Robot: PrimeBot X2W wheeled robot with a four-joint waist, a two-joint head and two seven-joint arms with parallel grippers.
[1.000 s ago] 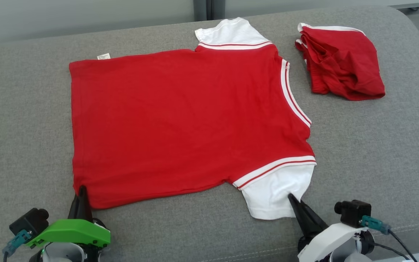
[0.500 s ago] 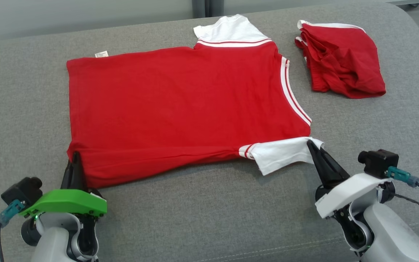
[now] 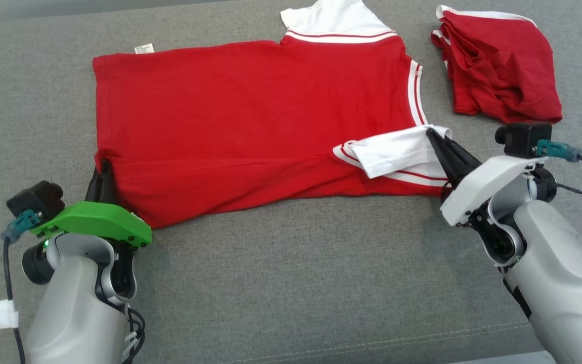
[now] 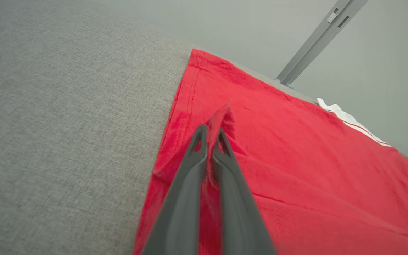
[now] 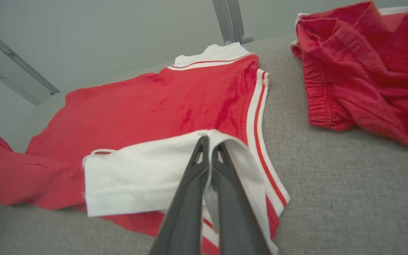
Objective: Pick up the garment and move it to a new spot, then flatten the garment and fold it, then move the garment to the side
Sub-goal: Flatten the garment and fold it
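The garment is a red T-shirt with white sleeves and white striped trim, spread on the grey cushion. Its near edge is lifted and carried over the body of the shirt. My left gripper is shut on the near hem corner, and red cloth pokes out between its fingers. Over on the other side, my right gripper is shut on the near white sleeve, which lies folded over the red body. The sleeve drapes around the right gripper in the right wrist view.
A crumpled pile of red cloth with white trim lies at the far right of the cushion, close beyond my right gripper. Open grey cushion stretches in front of the shirt. A metal post stands behind the cushion.
Both grippers have moved away from me, carrying the near hem and the white sleeve up and over the shirt's body. The head camera has also tilted down.
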